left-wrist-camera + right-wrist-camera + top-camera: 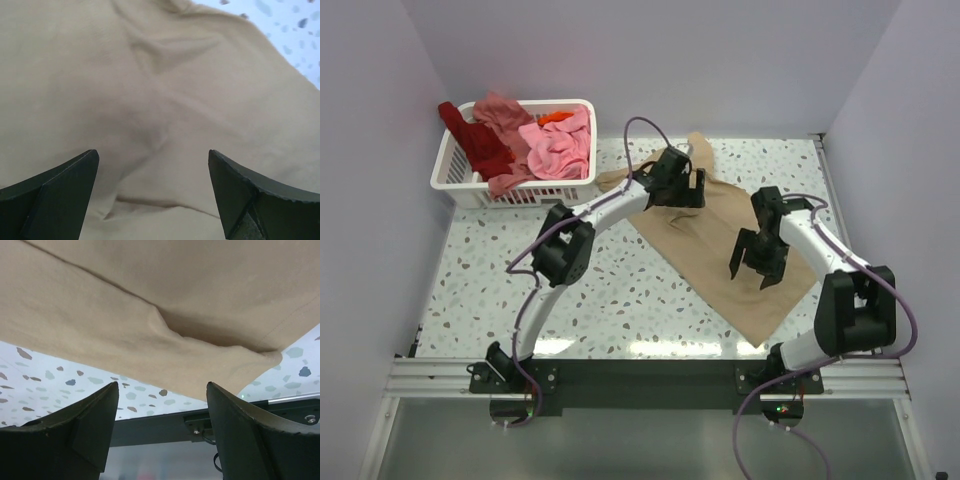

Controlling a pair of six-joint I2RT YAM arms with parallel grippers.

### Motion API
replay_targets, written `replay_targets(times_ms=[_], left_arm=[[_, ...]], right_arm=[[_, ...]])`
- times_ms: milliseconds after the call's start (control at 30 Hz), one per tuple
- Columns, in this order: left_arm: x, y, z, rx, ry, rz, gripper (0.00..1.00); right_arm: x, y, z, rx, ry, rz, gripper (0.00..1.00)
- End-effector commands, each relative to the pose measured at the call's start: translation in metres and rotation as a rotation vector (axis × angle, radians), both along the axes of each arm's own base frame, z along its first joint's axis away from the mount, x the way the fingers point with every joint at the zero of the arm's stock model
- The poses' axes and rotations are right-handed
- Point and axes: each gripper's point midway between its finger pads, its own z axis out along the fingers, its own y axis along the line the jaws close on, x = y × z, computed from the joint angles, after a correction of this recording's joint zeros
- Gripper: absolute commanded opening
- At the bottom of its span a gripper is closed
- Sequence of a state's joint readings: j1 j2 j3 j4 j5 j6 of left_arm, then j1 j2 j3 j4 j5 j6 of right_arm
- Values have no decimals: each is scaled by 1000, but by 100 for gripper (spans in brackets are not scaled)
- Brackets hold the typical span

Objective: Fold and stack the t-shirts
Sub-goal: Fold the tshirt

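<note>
A large tan t-shirt (725, 245) lies spread on the speckled table, slanting from back centre to front right. It fills the left wrist view (150, 90) and the upper part of the right wrist view (150, 315). My left gripper (688, 190) is open over the shirt's upper part, empty. My right gripper (752, 272) is open and empty over the shirt's lower right part. Pink (560, 145), salmon (505, 112), dark red (478, 140) and orange (555, 117) shirts are heaped in the basket.
A white slatted basket (460, 185) stands at the back left of the table. The table's front edge and metal rail (165, 427) show in the right wrist view. White walls enclose the table on three sides.
</note>
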State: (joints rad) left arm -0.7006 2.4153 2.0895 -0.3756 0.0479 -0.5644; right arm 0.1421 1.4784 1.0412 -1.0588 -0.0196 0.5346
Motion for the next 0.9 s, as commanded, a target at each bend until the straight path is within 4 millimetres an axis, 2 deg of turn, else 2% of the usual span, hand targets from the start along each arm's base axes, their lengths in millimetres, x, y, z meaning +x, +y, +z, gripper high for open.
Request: replay_targets(times_ms=[0,33,133,333,533,667,733,767,800,867], left_arm=[[10,61,24,57,35,203,96],[6,79,7,89,72,243,96],[3,102,-8,117,113,289,97],[11,116,-24,142,149,328,97],[25,134,-45,164,180,376,97],[37,130,-54,147,173,351,97],[45,122,-48,129,148,327,97],[47,121,-54,133,147,321,97],[52,119,-49,127,133,317,97],[54,119,-53,138,131,311,97]], right_arm=[[29,-12,6,-51,-69,24,74],[33,-14,5,-57,-71,33,74],[43,-23,-6,-83,-55,41,75],[50,-26,-29,-92,-27,63,75],[34,-17,-55,-42,61,54,75],[19,-9,-63,-4,116,54,74],[10,-7,-67,-1,147,58,74],[6,-6,-67,1,158,65,74],[1,-3,-67,10,172,66,74],[-3,-2,-68,11,176,71,74]])
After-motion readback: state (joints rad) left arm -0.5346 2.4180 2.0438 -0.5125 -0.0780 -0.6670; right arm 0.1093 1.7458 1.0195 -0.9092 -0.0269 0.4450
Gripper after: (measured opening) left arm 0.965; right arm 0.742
